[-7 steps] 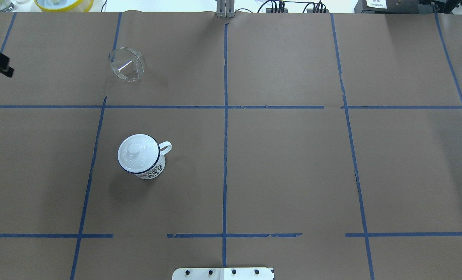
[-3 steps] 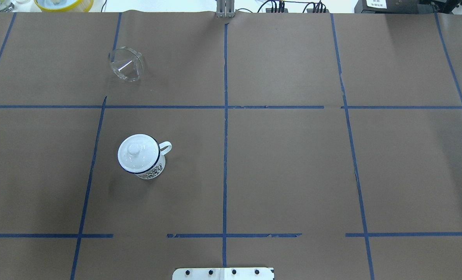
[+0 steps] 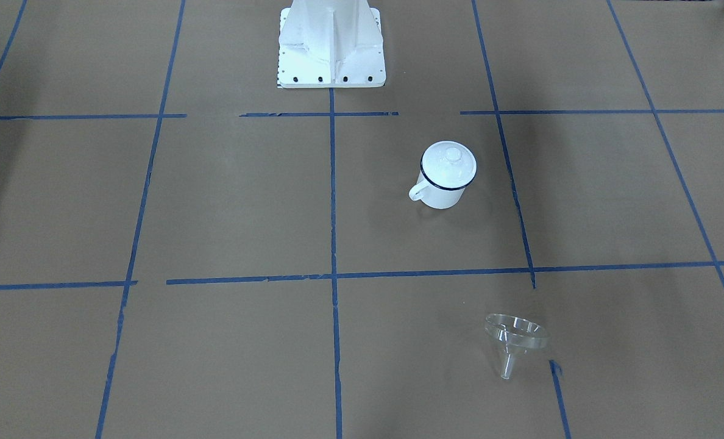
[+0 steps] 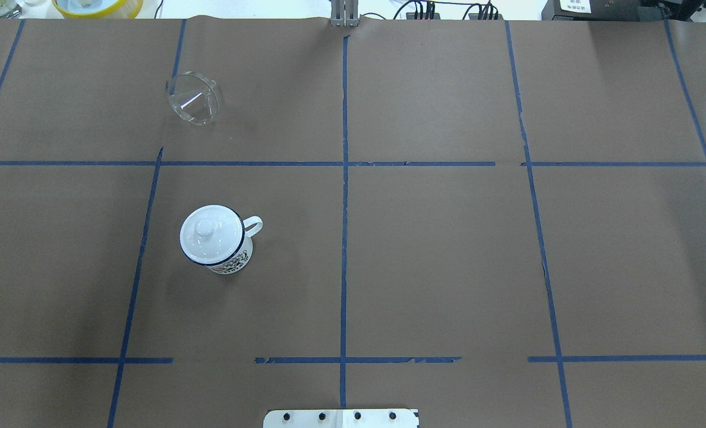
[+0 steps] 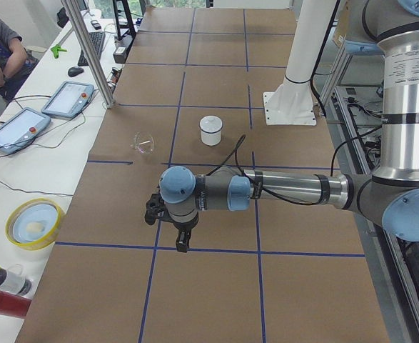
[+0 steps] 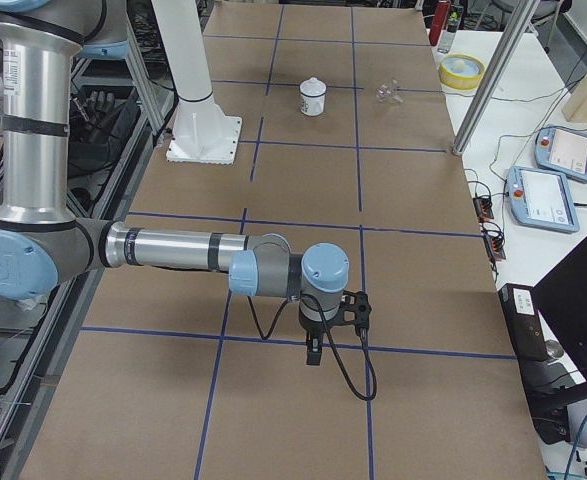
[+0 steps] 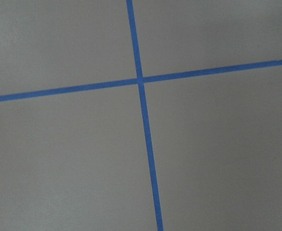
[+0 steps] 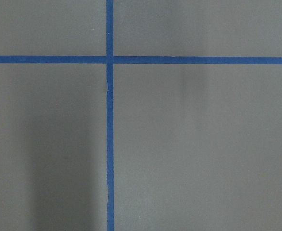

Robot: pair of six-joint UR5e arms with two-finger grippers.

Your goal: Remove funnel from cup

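The clear funnel point(image 4: 194, 106) lies on its side on the brown paper, well apart from the cup; it also shows in the front view point(image 3: 514, 341). The cup point(image 4: 222, 252) is a white mug with a dark blue rim, standing upright with a white knobbed lid point(image 4: 210, 233) on it; it also shows in the front view point(image 3: 442, 194). My left gripper point(image 5: 183, 246) shows only in the left side view, far from both, and I cannot tell whether it is open. My right gripper point(image 6: 315, 355) shows only in the right side view, also far away, state unclear.
The white robot base point(image 3: 331, 49) stands at the table's near middle edge. A yellow bowl point(image 4: 97, 6) sits beyond the far left edge. Tablets point(image 5: 66, 98) and a metal post point(image 5: 91, 50) stand on the white side bench. Blue tape lines grid the paper.
A black part of the left gripper at the overhead view's left edge has moved out of that view. The funnel and the cup have not moved.
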